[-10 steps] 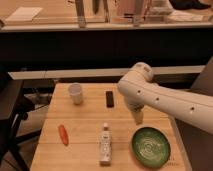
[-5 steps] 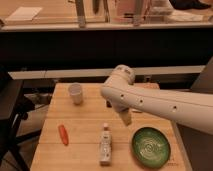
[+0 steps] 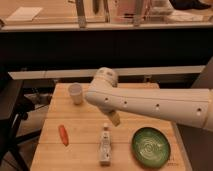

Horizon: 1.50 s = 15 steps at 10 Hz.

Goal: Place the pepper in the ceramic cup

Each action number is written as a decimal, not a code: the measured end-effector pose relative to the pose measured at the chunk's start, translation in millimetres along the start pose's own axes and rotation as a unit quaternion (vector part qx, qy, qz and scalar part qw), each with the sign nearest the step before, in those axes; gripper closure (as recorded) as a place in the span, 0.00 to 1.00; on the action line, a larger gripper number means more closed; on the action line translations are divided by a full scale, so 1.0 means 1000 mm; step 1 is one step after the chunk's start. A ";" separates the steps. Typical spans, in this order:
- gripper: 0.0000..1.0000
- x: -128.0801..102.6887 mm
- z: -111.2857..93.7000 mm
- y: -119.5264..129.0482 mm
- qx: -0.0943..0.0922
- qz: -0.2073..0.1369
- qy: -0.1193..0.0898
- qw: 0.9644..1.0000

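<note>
On the wooden bench [image 3: 82, 152] there is one of each thing: one pepper [image 3: 63, 135], one cup [image 3: 75, 93], one white bottle [image 3: 105, 145] and one green bowl [image 3: 151, 146]. The orange-red pepper lies flat near the left edge, well apart from the cup, which stands upright at the far left (what its inside holds cannot be made out). The bowl sits at the near right, its ringed green inside in plain view. The bottle lies near the front, between pepper and bowl. The white arm [image 3: 150, 104] reaches in from the right, and its pincer [image 3: 115, 118] hangs just beyond the bottle's top; how far open it is, I cannot tell.
</note>
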 end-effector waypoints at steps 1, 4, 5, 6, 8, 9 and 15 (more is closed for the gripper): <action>0.20 -0.006 0.000 -0.003 0.001 -0.014 -0.001 1.000; 0.20 -0.022 0.004 -0.011 0.002 -0.040 0.000 0.999; 0.20 -0.039 0.007 -0.020 0.004 -0.054 -0.002 0.999; 0.20 -0.048 0.008 -0.024 0.004 -0.064 -0.003 0.998; 0.20 -0.056 0.012 -0.027 0.003 -0.079 -0.003 0.997; 0.20 -0.059 0.015 -0.028 0.002 -0.086 -0.003 0.996; 0.20 -0.095 0.027 -0.045 0.003 -0.127 -0.013 0.992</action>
